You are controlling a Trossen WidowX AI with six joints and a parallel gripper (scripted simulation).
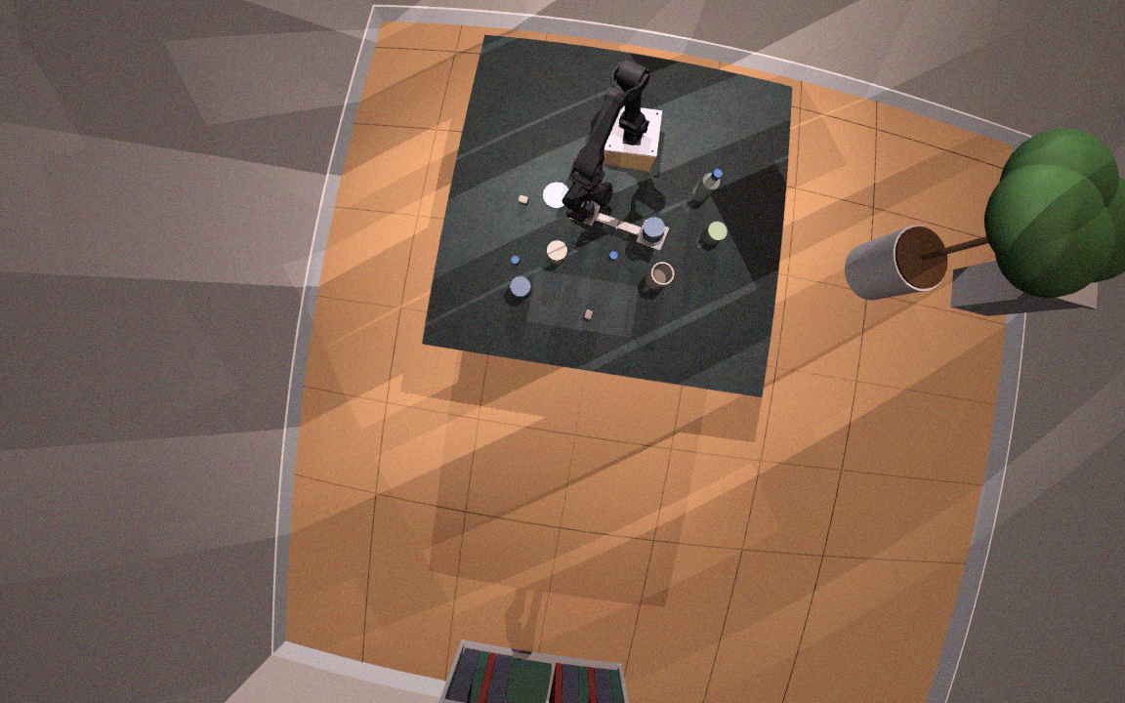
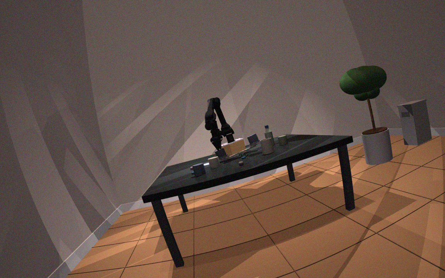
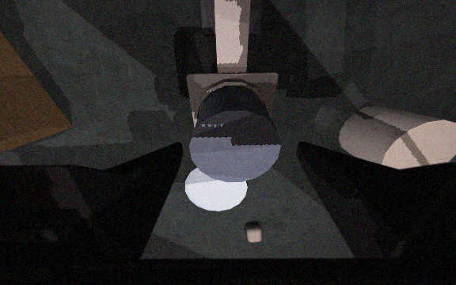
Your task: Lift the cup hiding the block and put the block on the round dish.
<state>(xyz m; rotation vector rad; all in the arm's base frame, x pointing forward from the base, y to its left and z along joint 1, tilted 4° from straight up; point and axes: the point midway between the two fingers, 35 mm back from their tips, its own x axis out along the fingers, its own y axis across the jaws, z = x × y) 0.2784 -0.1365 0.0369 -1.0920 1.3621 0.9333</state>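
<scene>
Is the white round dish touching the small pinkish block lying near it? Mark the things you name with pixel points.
Apart. The top view shows dark table surface between the white round dish (image 1: 555, 194) (image 3: 217, 194) and the small pinkish block (image 1: 522, 200) (image 3: 254, 233).

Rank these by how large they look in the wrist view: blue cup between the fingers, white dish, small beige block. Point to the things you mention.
1. Blue cup (image 3: 236, 158)
2. White dish (image 3: 216, 195) (image 1: 555, 194), partly covered by the cup
3. Small beige block (image 3: 254, 233) (image 1: 522, 200)

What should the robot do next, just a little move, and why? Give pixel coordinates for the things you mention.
Probably ease the pincer (image 1: 584, 215) (image 2: 218, 149) (image 3: 239, 147) a bit lower around the blue cup (image 2: 220, 153) (image 3: 235, 146), then squeeze. Its fingers are wide open with one on each side of that cup, and that end of the balance (image 3: 232, 36) sits lower, which hints the block hides there.
</scene>
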